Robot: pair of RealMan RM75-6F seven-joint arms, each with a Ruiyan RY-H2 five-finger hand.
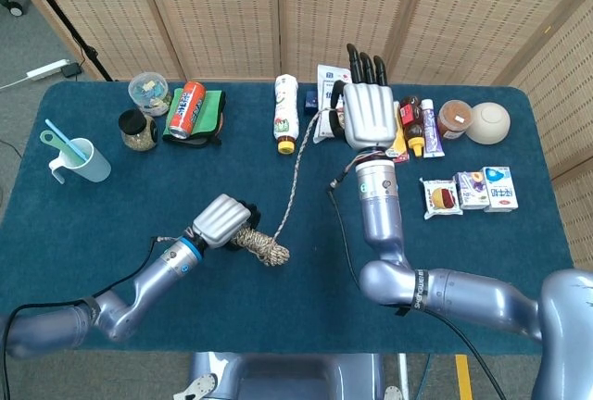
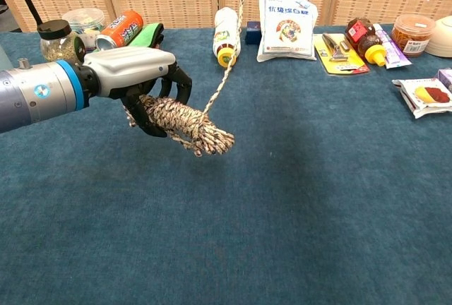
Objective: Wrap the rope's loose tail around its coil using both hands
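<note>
We see a blue table (image 1: 482, 261). Far left lie a mug (image 1: 82, 161), two jars (image 1: 138, 131), a can (image 1: 186, 109) on a green cloth (image 1: 212, 108); mid-far, a bottle (image 1: 284, 114); far right, packets (image 1: 471, 191), a bowl (image 1: 488, 122).

A woven cane folding screen (image 1: 278, 11) stands behind the blue-covered table (image 1: 482, 261) on grey floor (image 1: 23, 39).
</note>
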